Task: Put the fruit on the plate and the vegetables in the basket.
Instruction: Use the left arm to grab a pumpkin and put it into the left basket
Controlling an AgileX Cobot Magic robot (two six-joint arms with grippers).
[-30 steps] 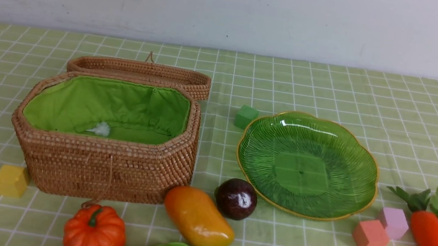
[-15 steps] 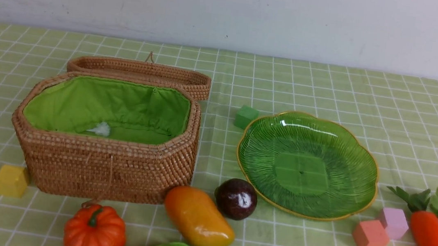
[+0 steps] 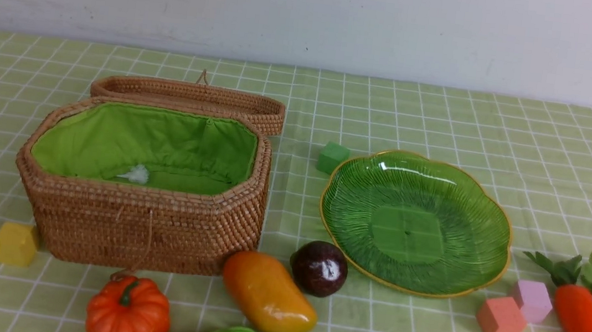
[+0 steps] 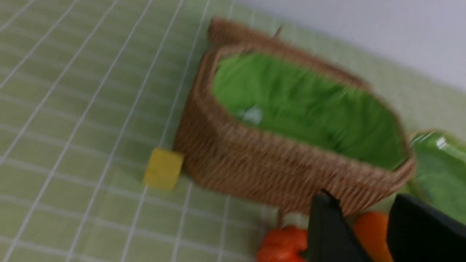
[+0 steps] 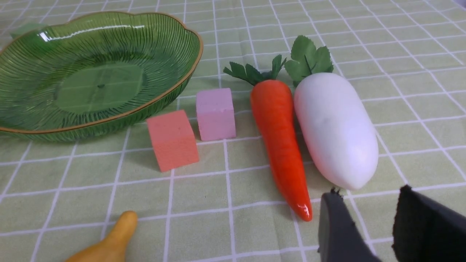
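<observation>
Left gripper [image 4: 361, 203]: fingers apart, empty, near basket [image 3: 144, 226] (blurred view). Right gripper [image 5: 369, 193]: same, parted and empty, in the air short of radish [image 5: 335, 127] end. Mango [image 3: 268, 295], plum [image 3: 319, 268] lie off the plate [image 3: 415, 224], by its near-left rim.

The front view looks forward across the surface [image 3: 446, 116] to the wall [image 3: 313, 12], from above and fairly near. The left wrist view, blurred, slants down on the basket [image 4: 255, 174]. The right wrist view sits close over the carrot [image 5: 276, 138] and radish [image 5: 335, 127]. All three show the plate [image 5: 91, 128].
</observation>
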